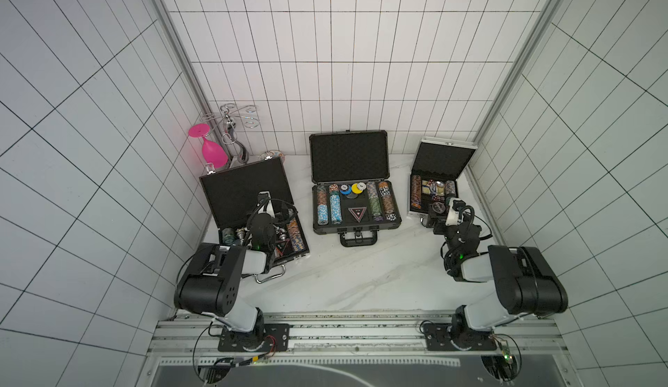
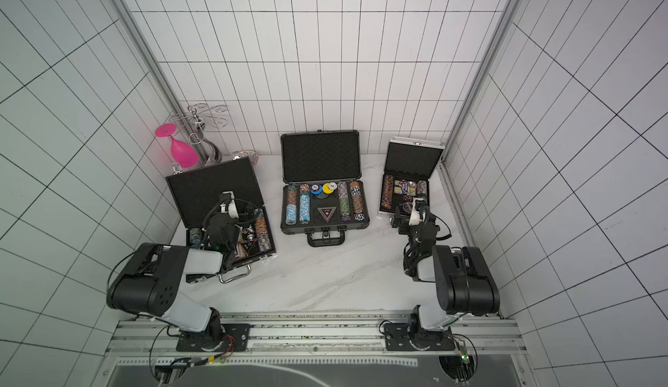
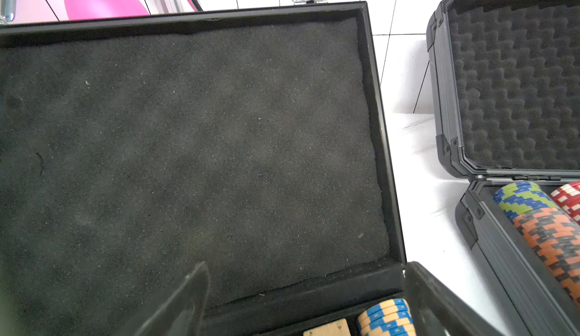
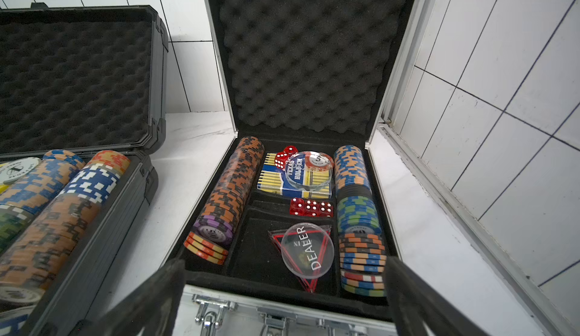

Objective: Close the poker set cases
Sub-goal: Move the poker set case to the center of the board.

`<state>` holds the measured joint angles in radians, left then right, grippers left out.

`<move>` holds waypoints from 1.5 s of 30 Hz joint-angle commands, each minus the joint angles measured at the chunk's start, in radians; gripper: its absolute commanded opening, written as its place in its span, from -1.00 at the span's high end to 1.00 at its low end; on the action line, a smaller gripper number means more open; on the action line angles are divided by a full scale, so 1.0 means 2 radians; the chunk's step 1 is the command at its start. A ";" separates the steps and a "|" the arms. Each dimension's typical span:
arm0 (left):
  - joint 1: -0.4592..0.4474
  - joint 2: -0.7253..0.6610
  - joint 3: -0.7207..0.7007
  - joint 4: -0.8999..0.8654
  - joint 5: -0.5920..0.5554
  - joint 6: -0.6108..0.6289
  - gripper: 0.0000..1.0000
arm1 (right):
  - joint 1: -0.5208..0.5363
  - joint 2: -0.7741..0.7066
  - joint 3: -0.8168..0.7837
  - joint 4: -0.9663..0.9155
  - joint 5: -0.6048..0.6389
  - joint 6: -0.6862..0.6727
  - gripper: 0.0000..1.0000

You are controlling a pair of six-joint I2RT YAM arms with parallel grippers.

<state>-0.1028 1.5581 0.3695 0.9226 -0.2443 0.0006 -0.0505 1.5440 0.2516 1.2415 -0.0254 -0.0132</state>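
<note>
All three cases are open, lids standing up. On the white table (image 1: 361,276), your black case (image 1: 245,190) sits at 9 o'clock. The grey case (image 1: 349,157) is at 12 o'clock and the silver case (image 1: 442,161) at 2 o'clock. Rows of chips (image 1: 334,208) lie in each one. The silver case also holds red dice (image 4: 310,207), a card box (image 4: 273,174) and a clear round DEALER button (image 4: 306,251).

Your left gripper (image 3: 307,267) hangs over the black case's bottom half, facing the lid foam. Its fingers are spread wide and hold nothing. From above it is hard to pick out against the dark case, so I can't tell if it touches it.

Your right gripper (image 4: 285,263) hangs at the silver case's front edge, just above the latches. Its fingers are spread wide too, and empty.

A pink glass (image 1: 214,152) and a shiny rack (image 1: 231,121) are in the 10 o'clock corner, behind the black case.
</note>
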 commanded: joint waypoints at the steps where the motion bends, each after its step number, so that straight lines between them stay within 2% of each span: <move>1: -0.001 0.000 0.003 0.005 0.000 0.005 -0.95 | 0.003 0.001 0.001 0.012 -0.004 -0.008 -0.99; 32: 0.000 0.000 0.003 0.008 0.001 0.005 -0.96 | -0.007 0.003 0.008 0.000 -0.018 0.001 -0.99; 34: 0.001 -0.009 0.015 0.001 -0.023 0.004 -0.92 | -0.007 -0.003 0.013 -0.006 -0.005 0.006 -0.96; 35: -0.001 -0.027 0.034 -0.058 -0.038 -0.003 -0.94 | -0.007 -0.015 0.022 -0.033 0.005 0.011 -0.97; 37: -0.001 -0.053 0.087 -0.188 -0.072 -0.020 -0.95 | -0.007 -0.062 0.064 -0.144 0.007 0.007 -0.96; 39: -0.009 -0.062 0.115 -0.234 -0.076 0.000 -0.94 | -0.006 -0.088 0.095 -0.211 -0.006 0.022 -0.96; 42: -0.057 -0.085 0.136 -0.254 -0.123 0.010 -0.96 | -0.004 -0.119 0.129 -0.285 -0.024 0.062 -0.99; 43: -0.067 -0.098 0.140 -0.257 -0.114 0.002 -0.96 | -0.004 -0.128 0.146 -0.324 -0.025 0.079 -0.99; 45: -0.068 -0.126 0.157 -0.294 -0.050 -0.024 -0.96 | -0.003 -0.145 0.166 -0.376 -0.030 0.110 -0.99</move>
<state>-0.2253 1.3609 0.6502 0.4831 -0.3981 -0.0124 -0.0528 1.2938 0.4603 0.7193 -0.0589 0.1036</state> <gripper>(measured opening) 0.979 0.995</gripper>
